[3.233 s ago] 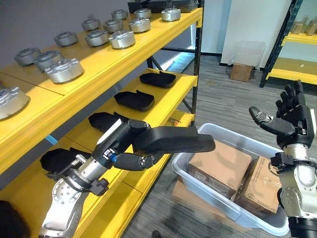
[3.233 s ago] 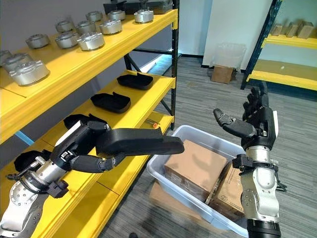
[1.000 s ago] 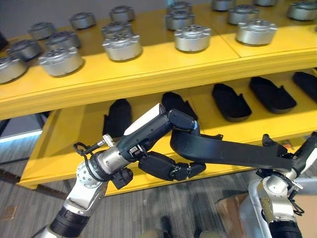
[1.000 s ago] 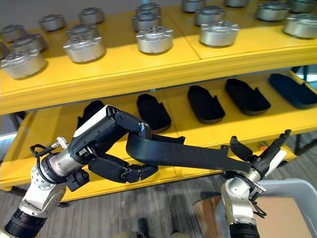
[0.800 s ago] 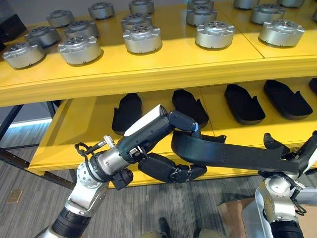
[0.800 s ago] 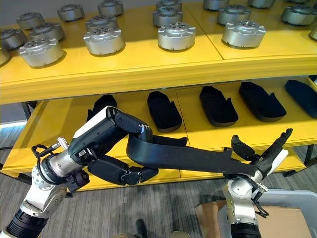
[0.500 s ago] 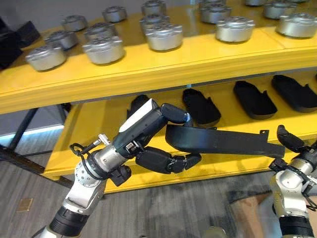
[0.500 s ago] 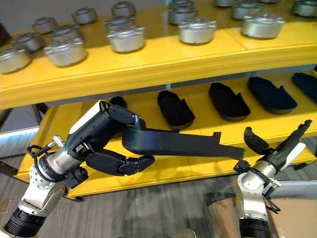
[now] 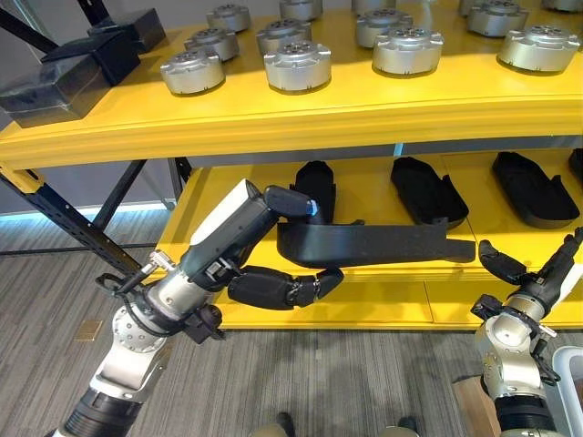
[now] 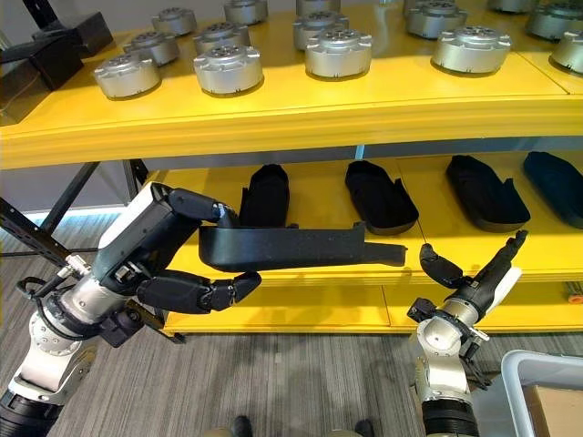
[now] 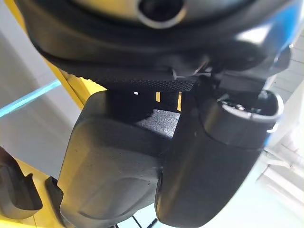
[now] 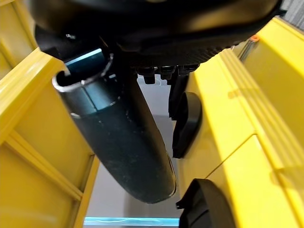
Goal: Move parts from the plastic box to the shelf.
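The left hand (image 9: 273, 287) gripped a long black part (image 9: 373, 244) between thumb and curled fingers, holding it level before the yellow shelf (image 9: 273, 196), apparently above its front edge. The right hand (image 10: 455, 273) hung spread wide, holding nothing.

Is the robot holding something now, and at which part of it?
The left hand grips a long black part at its left end, fingers curled above and thumb beneath. The right hand is open and holds nothing.
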Robot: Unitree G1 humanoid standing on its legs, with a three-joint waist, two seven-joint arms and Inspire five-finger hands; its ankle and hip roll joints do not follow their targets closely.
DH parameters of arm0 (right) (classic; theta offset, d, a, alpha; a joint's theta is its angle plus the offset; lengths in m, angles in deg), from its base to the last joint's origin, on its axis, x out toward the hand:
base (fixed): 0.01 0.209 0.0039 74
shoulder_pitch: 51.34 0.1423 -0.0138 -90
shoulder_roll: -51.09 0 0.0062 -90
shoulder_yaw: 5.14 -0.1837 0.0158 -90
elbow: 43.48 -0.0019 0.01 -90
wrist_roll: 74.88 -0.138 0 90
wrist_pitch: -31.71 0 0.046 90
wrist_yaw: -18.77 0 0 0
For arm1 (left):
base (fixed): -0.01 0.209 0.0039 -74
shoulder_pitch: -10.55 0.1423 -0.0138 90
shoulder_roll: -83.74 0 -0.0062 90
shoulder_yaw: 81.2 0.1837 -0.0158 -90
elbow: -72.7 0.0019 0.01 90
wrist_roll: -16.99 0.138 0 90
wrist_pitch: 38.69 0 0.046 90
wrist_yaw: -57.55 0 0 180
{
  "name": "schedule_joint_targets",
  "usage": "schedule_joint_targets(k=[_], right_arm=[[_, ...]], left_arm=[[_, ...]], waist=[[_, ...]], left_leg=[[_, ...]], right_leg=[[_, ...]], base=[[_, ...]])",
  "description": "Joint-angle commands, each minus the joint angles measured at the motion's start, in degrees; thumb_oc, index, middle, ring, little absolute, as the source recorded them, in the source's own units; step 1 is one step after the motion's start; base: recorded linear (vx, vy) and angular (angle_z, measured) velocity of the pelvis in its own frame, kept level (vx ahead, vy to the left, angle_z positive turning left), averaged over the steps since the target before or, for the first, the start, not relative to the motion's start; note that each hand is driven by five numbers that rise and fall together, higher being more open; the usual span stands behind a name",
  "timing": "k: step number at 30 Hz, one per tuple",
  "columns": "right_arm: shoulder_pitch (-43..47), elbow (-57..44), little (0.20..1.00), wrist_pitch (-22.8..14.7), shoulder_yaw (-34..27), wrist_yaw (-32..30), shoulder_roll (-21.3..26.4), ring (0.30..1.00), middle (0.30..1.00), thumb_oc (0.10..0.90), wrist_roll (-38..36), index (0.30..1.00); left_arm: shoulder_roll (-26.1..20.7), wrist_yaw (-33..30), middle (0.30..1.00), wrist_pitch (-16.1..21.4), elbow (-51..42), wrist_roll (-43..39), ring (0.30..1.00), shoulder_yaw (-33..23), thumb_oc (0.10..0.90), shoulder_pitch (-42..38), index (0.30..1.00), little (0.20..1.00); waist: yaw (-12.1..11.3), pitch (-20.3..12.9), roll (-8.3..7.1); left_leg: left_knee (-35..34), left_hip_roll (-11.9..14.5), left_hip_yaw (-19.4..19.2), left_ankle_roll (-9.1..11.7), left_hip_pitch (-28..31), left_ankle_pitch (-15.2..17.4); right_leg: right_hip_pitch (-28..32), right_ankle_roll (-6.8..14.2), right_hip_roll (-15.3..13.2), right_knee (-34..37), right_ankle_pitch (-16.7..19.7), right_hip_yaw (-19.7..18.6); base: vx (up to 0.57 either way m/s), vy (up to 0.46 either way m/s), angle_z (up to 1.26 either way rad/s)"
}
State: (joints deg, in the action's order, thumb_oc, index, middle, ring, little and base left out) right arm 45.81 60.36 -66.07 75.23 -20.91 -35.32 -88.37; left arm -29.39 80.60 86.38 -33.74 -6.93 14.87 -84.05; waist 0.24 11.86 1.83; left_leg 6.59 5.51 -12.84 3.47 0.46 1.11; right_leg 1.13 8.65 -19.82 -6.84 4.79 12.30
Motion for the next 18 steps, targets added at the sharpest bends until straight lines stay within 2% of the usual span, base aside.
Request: schedule_joint_targets(k=[1, 3, 4, 5, 6, 7, 8, 11, 13, 14, 16, 17, 18], right_arm=[[4.9, -4.2, 1.0, -3.9, -0.5, 0.2, 5.2, 1.0, 1.0, 0.9, 2.8, 1.0], [5.3, -3.8, 1.0, -3.5, 1.3, -0.4, 5.7, 1.0, 1.0, 0.9, 2.4, 1.0], [5.4, -3.6, 1.0, -3.5, 1.4, -0.3, 5.8, 1.0, 1.0, 0.9, 2.2, 1.0], [5.2, -2.8, 1.0, -4.1, 2.3, -1.1, 6.1, 1.0, 1.0, 0.9, 1.1, 1.0], [5.1, -2.7, 1.0, -4.3, 2.4, -1.2, 6.1, 1.0, 1.0, 0.9, 0.8, 1.0], [4.5, -2.7, 1.0, -4.8, 2.3, -1.5, 6.0, 1.0, 1.0, 0.9, 0.5, 1.0], [2.8, -3.8, 1.0, -6.2, 1.6, -1.4, 5.6, 1.0, 1.0, 0.9, 4.0, 1.0], [-0.1, -7.6, 1.0, -5.5, 0.4, -1.0, 5.0, 1.0, 1.0, 0.9, 5.3, 1.0], [-3.0, -10.6, 1.0, -6.3, -0.9, -0.3, 4.5, 1.0, 1.0, 0.9, 7.0, 1.0], [-3.2, -10.8, 1.0, -6.3, -1.1, -0.2, 4.5, 1.0, 1.0, 0.9, 6.8, 1.0], [-4.4, -11.7, 1.0, -6.8, -1.9, 0.1, 4.7, 1.0, 1.0, 0.9, 6.3, 1.0], [-5.0, -11.8, 1.0, -7.7, -2.4, 0.3, 5.0, 1.0, 1.0, 0.9, 5.9, 1.0], [-5.1, -11.6, 1.0, -8.0, -2.4, 0.5, 5.1, 1.0, 1.0, 0.9, 5.5, 1.0]], left_arm=[[2.5, -1.3, 0.3, 6.4, -6.2, -5.0, 0.3, -6.7, 0.4, -1.5, 0.3, 0.3], [3.6, -3.2, 0.3, 7.5, -6.7, -3.3, 0.3, -6.2, 0.4, -2.1, 0.3, 0.3], [3.7, -3.6, 0.3, 7.9, -6.8, -3.0, 0.3, -6.2, 0.4, -2.2, 0.3, 0.3], [4.5, -6.6, 0.3, 9.7, -6.6, 0.1, 0.3, -5.0, 0.4, -4.0, 0.3, 0.3], [4.6, -7.2, 0.3, 9.8, -6.5, 0.6, 0.3, -4.7, 0.4, -4.4, 0.3, 0.3], [5.0, -9.9, 0.3, 10.3, -6.5, 3.0, 0.3, -4.1, 0.4, -5.7, 0.3, 0.3], [4.9, -13.6, 0.3, 11.4, -6.0, 6.6, 0.3, -4.5, 0.4, -6.8, 0.3, 0.3], [4.5, -18.0, 0.3, 13.1, -5.5, 10.4, 0.3, -6.1, 0.4, -6.3, 0.3, 0.3], [4.3, -23.5, 0.3, 14.6, -5.6, 14.5, 0.3, -8.3, 0.4, -5.7, 0.3, 0.3], [4.3, -24.2, 0.3, 14.6, -5.7, 15.0, 0.3, -8.4, 0.4, -5.6, 0.3, 0.3], [4.9, -25.7, 0.3, 14.7, -6.0, 16.1, 0.3, -9.1, 0.4, -5.6, 0.3, 0.3], [5.2, -28.3, 0.3, 14.3, -6.6, 17.8, 0.3, -9.1, 0.4, -6.1, 0.3, 0.3], [5.4, -29.0, 0.3, 14.3, -6.6, 18.4, 0.3, -9.1, 0.4, -6.3, 0.3, 0.3]], waist=[[-0.2, -4.7, -0.44], [-0.5, -4.9, -0.94], [-0.5, -4.9, -0.99], [0.8, -5.2, -1.55], [1.1, -5.3, -1.57], [2.2, -5.6, -1.68], [3.1, -6.1, -2.01], [4.2, -6.3, -2.23], [5.3, -5.3, -2.05], [5.4, -5.2, -2.03], [5.9, -4.5, -2.54], [6.3, -3.3, -2.7], [6.4, -3.0, -2.77]], left_leg=[[-7.6, -1.0, -2.2, -3.9, 7.2, 3.8], [-8.9, -1.4, -2.6, -4.3, 6.9, 2.8], [-8.9, -1.4, -2.6, -4.3, 7.0, 2.8], [-9.0, -3.0, -0.5, -4.7, 6.3, 2.6], [-8.9, -3.2, -0.1, -4.8, 6.1, 2.6], [-8.3, -4.0, 1.4, -5.1, 5.2, 2.5], [-7.3, -5.2, 1.9, -5.8, 4.4, 3.4], [-4.8, -6.2, 1.6, -6.5, 3.5, 4.9], [1.5, -7.5, 0.3, -7.0, 1.9, 8.0], [2.3, -7.5, 0.2, -7.0, 1.6, 8.5], [7.9, -7.6, -0.9, -6.1, 0.0, 9.0], [16.1, -6.4, -0.4, -4.0, -4.3, 7.2], [17.9, -5.6, -0.3, -3.2, -5.5, 6.1]], right_leg=[[-0.9, 0.8, 1.8, -0.8, 2.6, 5.6], [-0.1, -2.2, 10.8, -2.0, -5.4, 7.2], [0.1, -2.4, 11.3, -2.0, -5.9, 7.4], [0.1, -4.5, 16.6, -0.1, -7.4, 1.3], [0.0, -4.6, 17.0, 0.2, -7.4, 0.1], [-0.5, -5.1, 18.1, 1.2, -6.8, -3.8], [-0.6, -5.3, 18.4, 2.2, -6.2, -5.4], [-0.8, -5.3, 18.4, 1.8, -6.5, -6.5], [-1.7, -6.0, 18.3, -1.4, -8.4, -6.8], [-1.7, -6.1, 18.3, -1.8, -8.7, -6.8], [-1.5, -6.4, 17.6, -2.5, -9.1, -6.8], [-1.0, -7.3, 17.5, -2.8, -9.6, -7.1], [-0.7, -7.5, 17.4, -2.9, -9.8, -7.3]], base=[[0.05, 0.107, -0.69], [0.09, 0.05, -0.53], [0.15, 0.013, -0.54], [0.11, -0.012, -0.41], [0.13, -0.019, -0.16], [0.12, -0.053, 0.84], [0.12, -0.058, 0.99], [0.09, -0.078, 0.34], [0.1, -0.102, 0.18], [0.05, -0.05, 0.13], [0.02, -0.053, 0.14], [0.01, -0.056, 0.29], [0.04, -0.012, 0.52]])
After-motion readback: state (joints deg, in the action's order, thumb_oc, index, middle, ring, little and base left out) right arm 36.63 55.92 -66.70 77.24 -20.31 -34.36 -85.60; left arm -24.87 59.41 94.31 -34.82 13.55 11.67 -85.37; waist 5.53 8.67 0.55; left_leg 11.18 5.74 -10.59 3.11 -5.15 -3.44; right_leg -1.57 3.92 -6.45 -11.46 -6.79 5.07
